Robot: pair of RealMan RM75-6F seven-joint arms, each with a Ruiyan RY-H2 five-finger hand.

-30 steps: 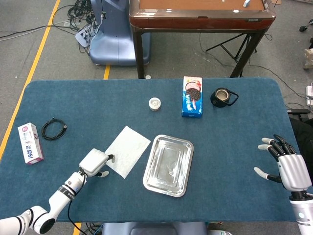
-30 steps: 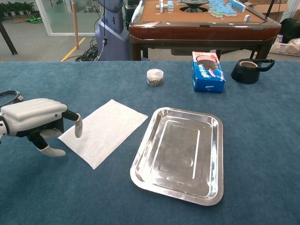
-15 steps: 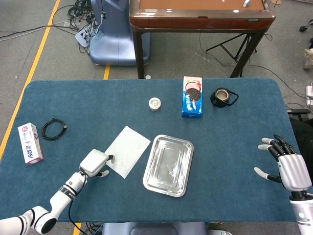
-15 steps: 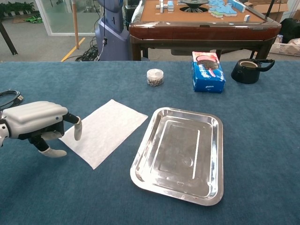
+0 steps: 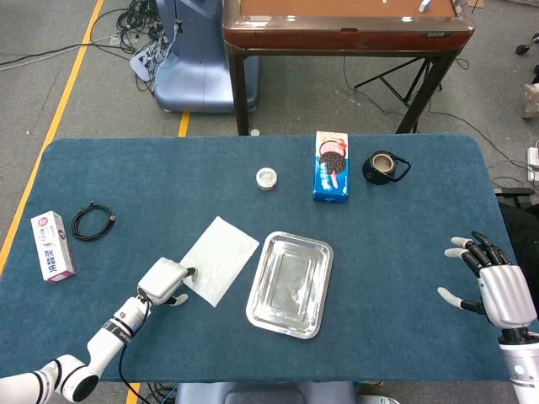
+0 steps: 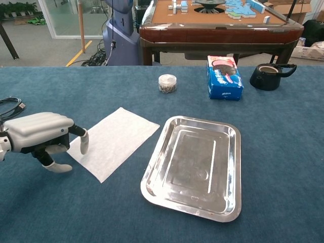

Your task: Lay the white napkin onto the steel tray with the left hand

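Table (image 5: 404,244): left hand (image 6: 38,132) fingers (image 6: 83,141) partly hidden.

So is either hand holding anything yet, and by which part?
Nothing is held. The left hand has one fingertip at the white napkin's near-left corner, no grip visible. The right hand is open.

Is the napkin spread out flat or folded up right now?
Spread flat. The napkin lies as one open sheet on the table left of the tray, with no fold or bunching visible; the left hand is at its corner.
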